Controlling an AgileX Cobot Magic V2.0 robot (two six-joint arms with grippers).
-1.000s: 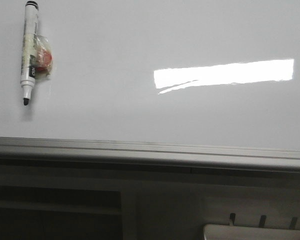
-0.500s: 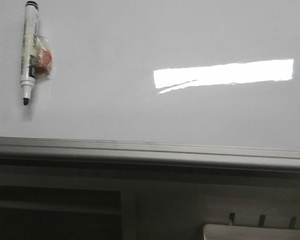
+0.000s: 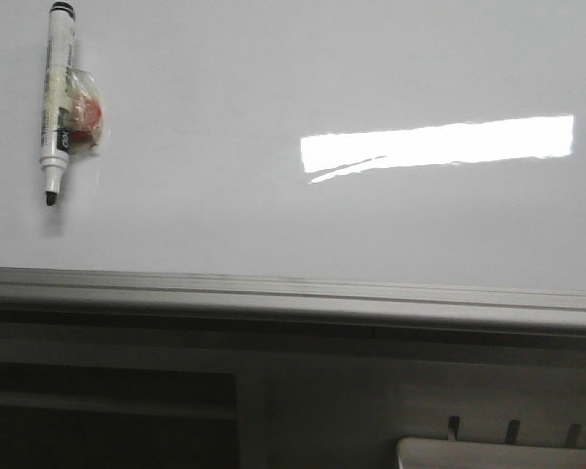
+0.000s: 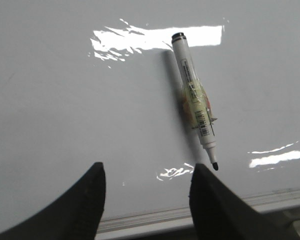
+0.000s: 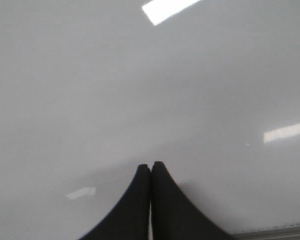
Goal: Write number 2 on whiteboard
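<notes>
No lettering can be read: the white, black-capped marker pen [image 4: 196, 107] bears a barcode label, its print too small to read.

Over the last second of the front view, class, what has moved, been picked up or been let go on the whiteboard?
Nothing visibly changed. The marker lies uncapped in the same spot on the whiteboard, tip toward the frame, and no stroke of a 2 has appeared. In the wrist views, the left tool is open near the marker's tip, holding nothing; the right tool is shut and empty.
</notes>
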